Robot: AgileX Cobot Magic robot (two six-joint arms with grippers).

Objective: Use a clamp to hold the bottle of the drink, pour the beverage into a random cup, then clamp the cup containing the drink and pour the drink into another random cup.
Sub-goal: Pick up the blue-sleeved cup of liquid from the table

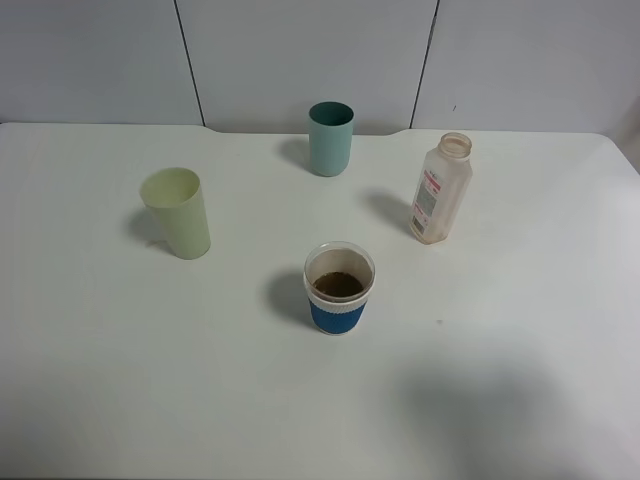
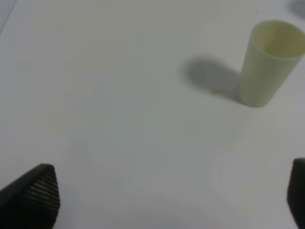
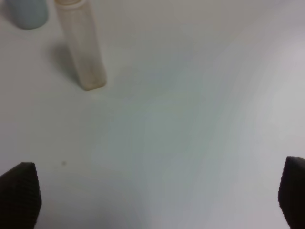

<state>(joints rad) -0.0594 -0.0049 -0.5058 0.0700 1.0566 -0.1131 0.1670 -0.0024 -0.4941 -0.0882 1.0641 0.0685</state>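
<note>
The cup (image 1: 340,304) stood in the middle of the bench (image 1: 120,390) with brown drink (image 1: 338,285) low inside, the pale tumbler (image 1: 178,215) well to its left. Both pairs of jaws were wide and held nothing. The cup looked light and thin, easy to squash or tip, so a soft hold round its blue sleeve (image 1: 336,319) seemed best.

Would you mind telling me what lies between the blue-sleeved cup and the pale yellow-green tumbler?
Nothing: in the exterior high view only bare white table separates the blue-sleeved cup from the pale yellow-green tumbler.
</note>
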